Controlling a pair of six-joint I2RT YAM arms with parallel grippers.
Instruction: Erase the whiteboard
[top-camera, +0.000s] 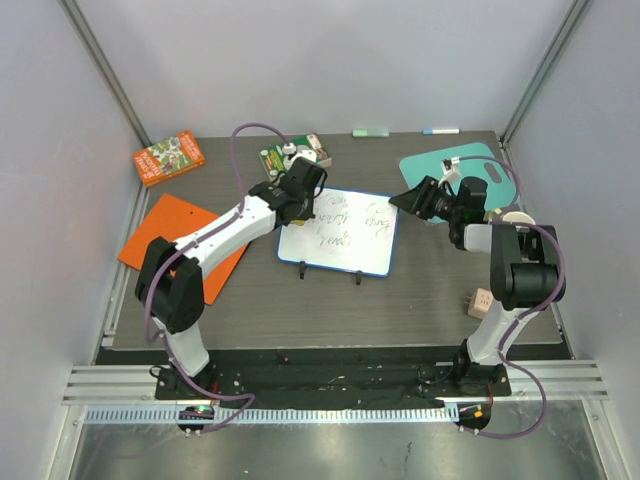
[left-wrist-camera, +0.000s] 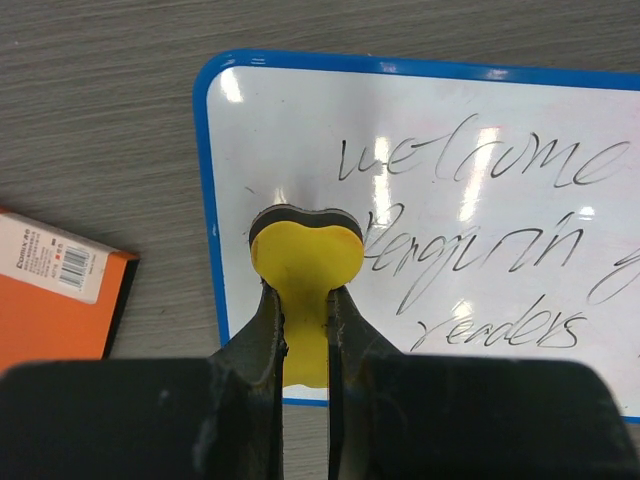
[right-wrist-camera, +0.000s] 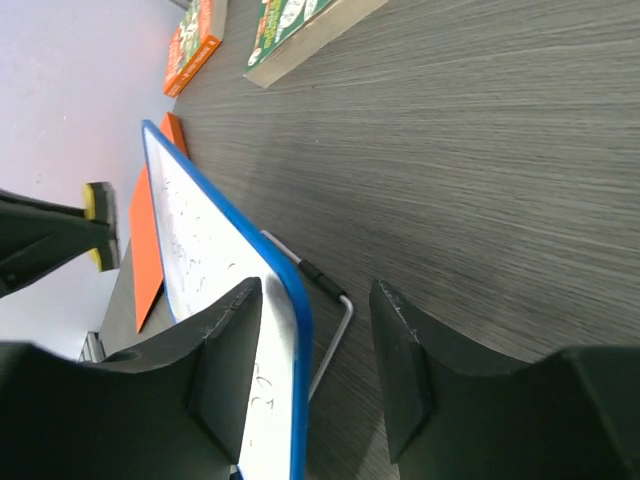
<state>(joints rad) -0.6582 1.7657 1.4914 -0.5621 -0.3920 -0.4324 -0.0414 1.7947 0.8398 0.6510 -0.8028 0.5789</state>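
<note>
The whiteboard (top-camera: 345, 250), white with a blue frame and dark handwriting, stands propped on its wire feet mid-table. My left gripper (top-camera: 298, 196) is shut on a yellow eraser with a dark pad (left-wrist-camera: 305, 252). It holds the eraser over the board's upper left part (left-wrist-camera: 480, 120), left of the writing; touch cannot be told. In the left wrist view the gripper (left-wrist-camera: 305, 300) pinches the eraser's stem. My right gripper (top-camera: 408, 200) is open at the board's right edge. In the right wrist view the blue edge (right-wrist-camera: 255, 255) stands between the jaws of the gripper (right-wrist-camera: 315, 335), untouched.
A flat orange board (top-camera: 175, 235) lies left of the whiteboard. An orange box (top-camera: 168, 157) and a green box (top-camera: 292, 156) sit at the back. A teal cutting board (top-camera: 450, 165) lies back right, under my right arm. A small beige block (top-camera: 481, 302) sits near the right base.
</note>
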